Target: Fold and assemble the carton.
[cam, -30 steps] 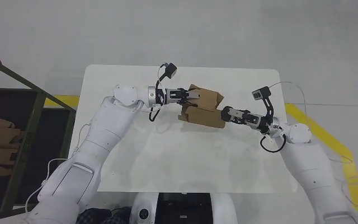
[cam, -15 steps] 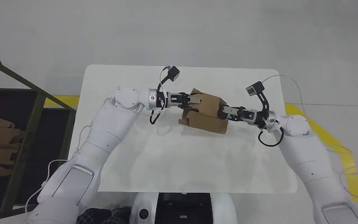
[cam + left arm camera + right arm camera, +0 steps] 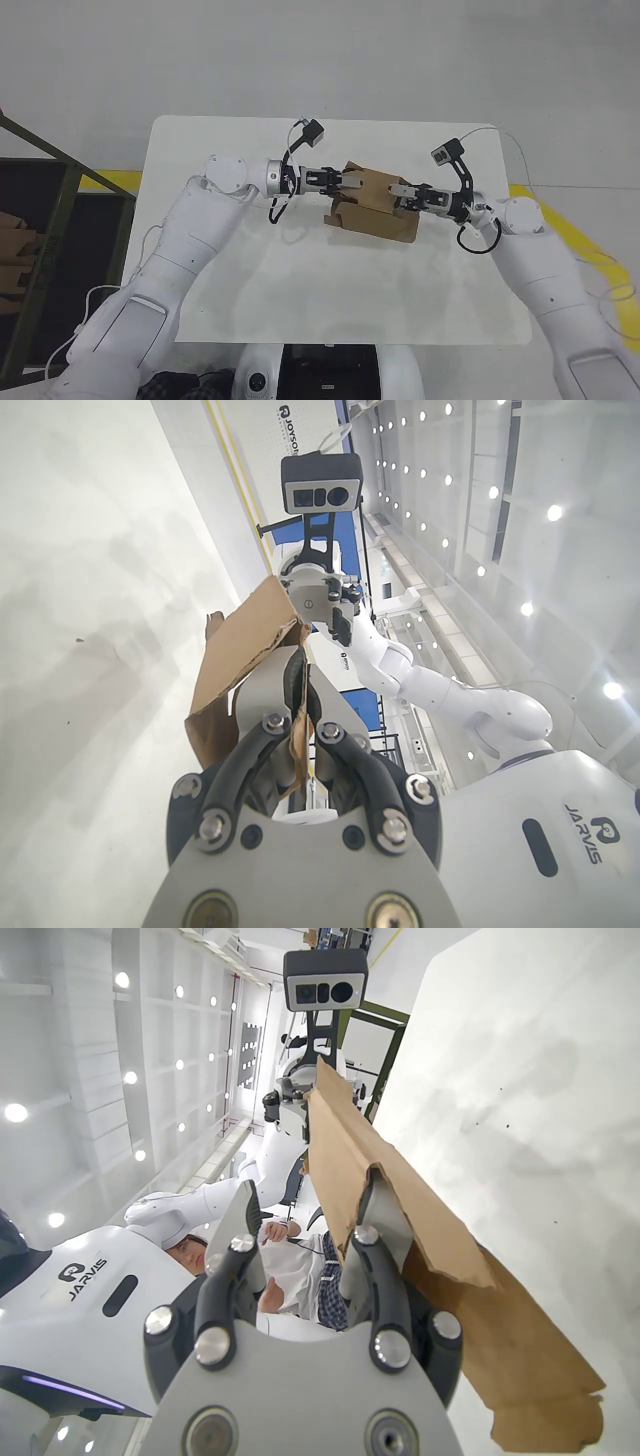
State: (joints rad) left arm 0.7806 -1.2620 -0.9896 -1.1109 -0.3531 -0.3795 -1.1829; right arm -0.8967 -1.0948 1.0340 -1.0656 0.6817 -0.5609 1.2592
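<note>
The left claw (image 3: 347, 181) is clamped shut on a torn cardboard edge of the carton (image 3: 375, 205). In its wrist view the two dark pads (image 3: 292, 672) press together with the thin brown sheet squeezed between them, and the edge runs back between the fingers toward the claw's base. From that pinch the carton (image 3: 240, 650) spreads out ahead of the claw, on the side nearer the white table (image 3: 250, 280), as a creased panel ending in a corner just beyond the fingertips. From above, the carton is a half-formed brown box held between the two claws over the table, with loose flaps and one panel sloping down on the near side. Whether its underside touches the table cannot be told. At the carton's other end the right claw (image 3: 400, 194) has its fingers spread wide. In the right wrist view one finger (image 3: 382, 1208) is tucked under a ragged flap and lies against the carton (image 3: 425, 1238). The other finger (image 3: 245, 1213) hangs free in the air, well apart from it. A carton wall stands between the two, touched on one side only, so nothing is pinched. The rest of the carton stretches alongside the claw's body and out beyond its tips toward the left claw.
</note>
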